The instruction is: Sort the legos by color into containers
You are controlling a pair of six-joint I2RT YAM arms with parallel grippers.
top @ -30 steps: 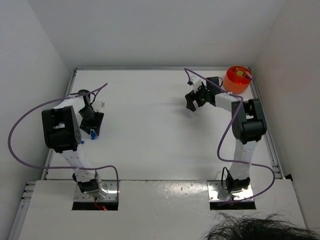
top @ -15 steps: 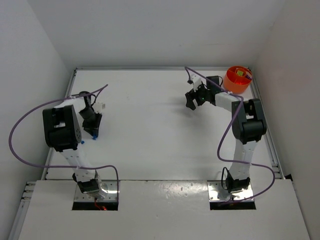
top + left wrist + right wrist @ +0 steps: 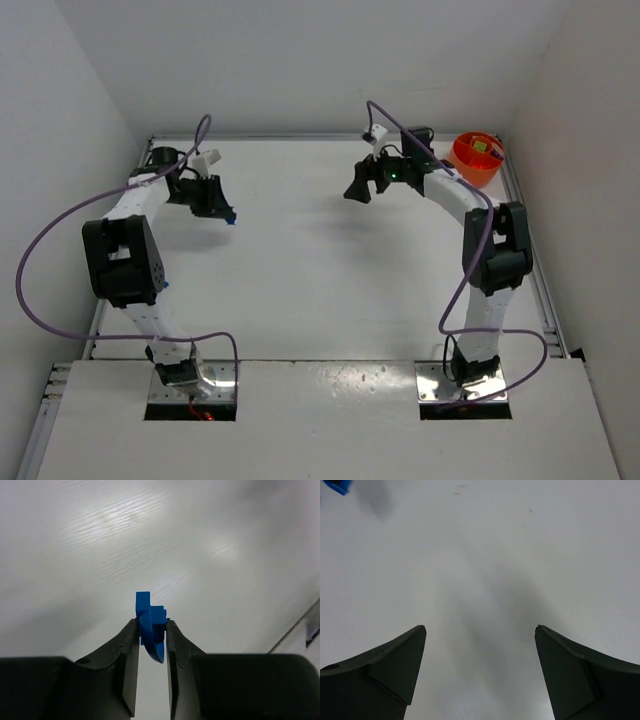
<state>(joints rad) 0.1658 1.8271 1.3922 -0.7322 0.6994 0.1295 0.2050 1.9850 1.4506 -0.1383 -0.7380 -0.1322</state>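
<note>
White tabletop (image 3: 300, 290): left fingers (image 3: 129, 655) now pinch a blue lego (image 3: 150, 622), lifted clear; right fingers (image 3: 395, 665) spread, empty; handover next.

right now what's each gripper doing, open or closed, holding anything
left gripper: closed, holding a blue lego
right gripper: open, holding nothing

table (image 3: 75, 540): smooth, faintly glossy white | brick (image 3: 150, 625): glossy blue plastic
</note>
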